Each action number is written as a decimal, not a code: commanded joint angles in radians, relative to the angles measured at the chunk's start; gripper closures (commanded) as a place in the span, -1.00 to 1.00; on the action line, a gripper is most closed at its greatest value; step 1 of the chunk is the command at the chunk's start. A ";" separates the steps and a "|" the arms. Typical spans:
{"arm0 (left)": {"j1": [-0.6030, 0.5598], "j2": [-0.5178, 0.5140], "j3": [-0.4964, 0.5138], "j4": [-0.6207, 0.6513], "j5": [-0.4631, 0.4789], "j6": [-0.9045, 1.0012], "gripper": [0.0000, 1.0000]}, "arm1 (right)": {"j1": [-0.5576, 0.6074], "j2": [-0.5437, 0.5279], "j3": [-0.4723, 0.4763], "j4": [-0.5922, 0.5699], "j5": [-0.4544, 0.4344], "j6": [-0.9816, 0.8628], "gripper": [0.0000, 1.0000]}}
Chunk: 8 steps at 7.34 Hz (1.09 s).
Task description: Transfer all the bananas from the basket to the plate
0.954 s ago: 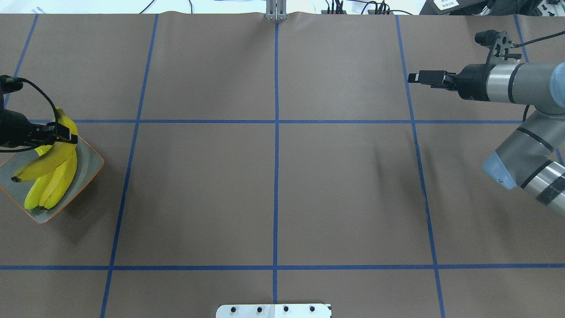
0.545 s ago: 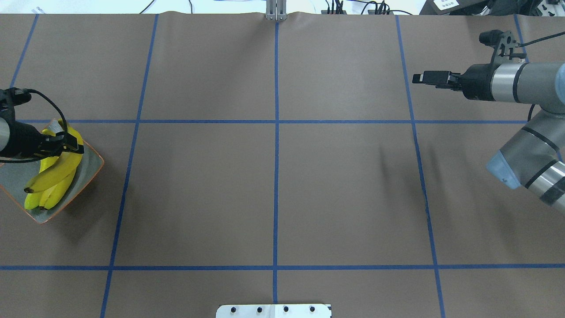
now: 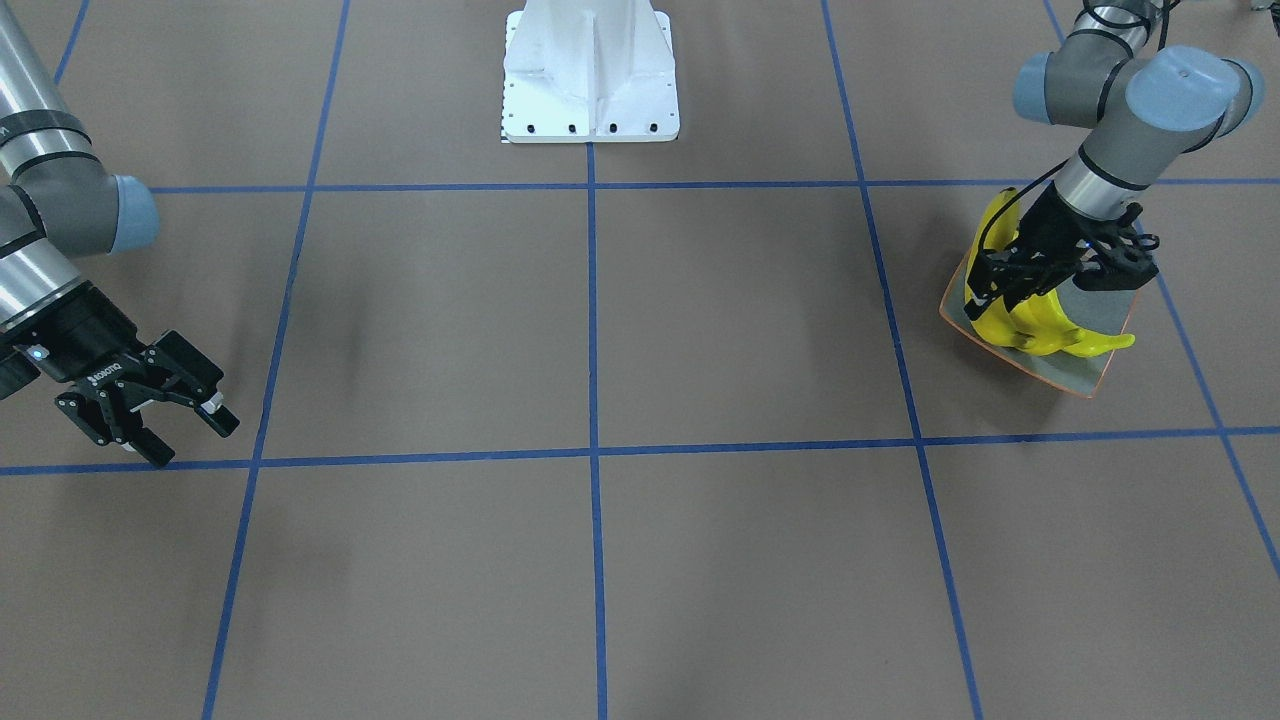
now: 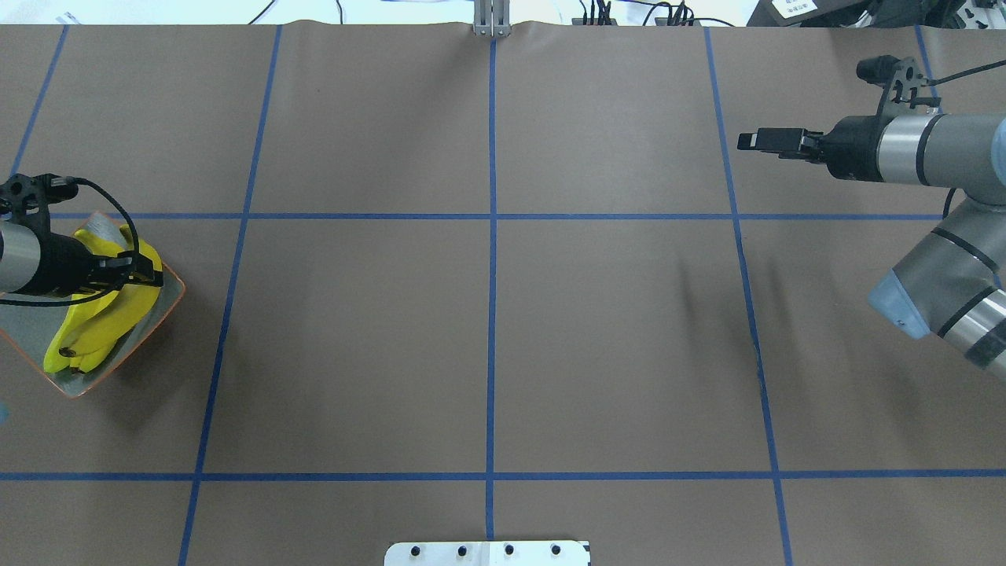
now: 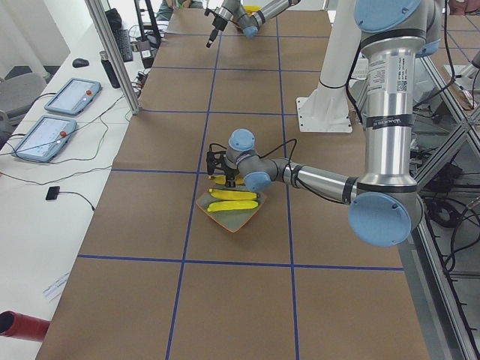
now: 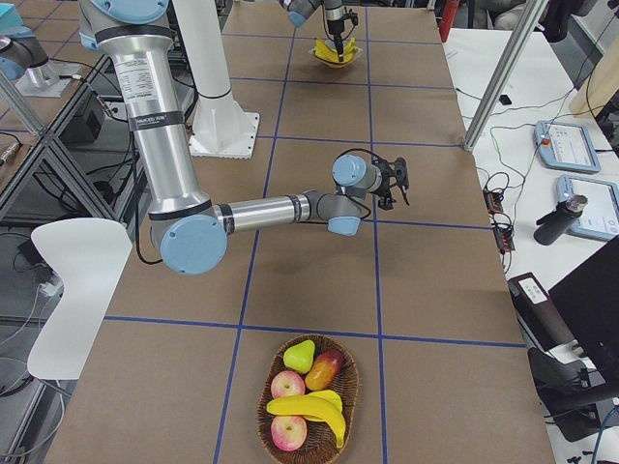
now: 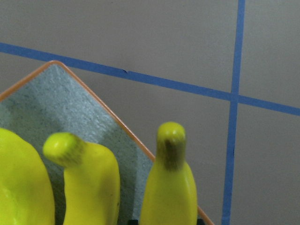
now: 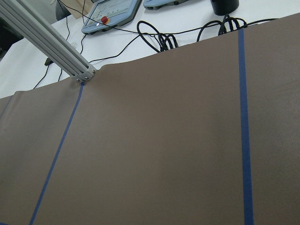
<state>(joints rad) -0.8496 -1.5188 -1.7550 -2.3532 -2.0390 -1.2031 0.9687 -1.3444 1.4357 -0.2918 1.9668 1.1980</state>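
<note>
overhead exterior: left claw (image 4: pixel 148 271) grasps a banana (image 4: pixel 110 310) on the plate (image 4: pixel 27 326); right claw (image 4: pixel 747 141) hangs released.

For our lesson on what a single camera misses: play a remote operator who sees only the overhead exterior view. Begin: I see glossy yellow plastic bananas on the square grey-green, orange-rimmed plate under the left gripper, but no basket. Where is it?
Observer: The exterior right view shows an oval woven brown basket at the end of the brown table on the robot's right, beyond your frame.
Operator: Are any bananas left in it?
Observer: At least one yellow banana lies there, with red-yellow apples and a green pear.
Operator: Is the right gripper free?
Observer: In the front-facing view the right gripper is open and holds nothing.
</note>
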 commanded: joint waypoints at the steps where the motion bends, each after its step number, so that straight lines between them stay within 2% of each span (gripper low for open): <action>1: 0.000 0.005 0.002 0.002 -0.006 0.002 1.00 | -0.001 -0.004 0.000 0.003 0.000 0.000 -1.00; 4: 0.000 0.020 0.002 0.002 -0.006 0.002 1.00 | -0.001 -0.005 0.009 0.003 -0.003 0.000 -1.00; 5: 0.000 0.019 0.002 0.002 -0.007 0.002 0.64 | 0.001 -0.007 0.012 0.003 -0.002 0.000 -1.00; 7: 0.003 0.017 0.003 0.002 -0.006 0.005 -0.81 | 0.001 -0.015 0.025 0.003 0.000 0.000 -1.00; 8: -0.005 0.019 0.002 0.002 -0.007 0.007 -1.00 | 0.001 -0.015 0.029 0.003 0.003 0.000 -1.00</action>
<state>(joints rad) -0.8493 -1.5008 -1.7524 -2.3516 -2.0452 -1.1988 0.9693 -1.3577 1.4587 -0.2880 1.9662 1.1980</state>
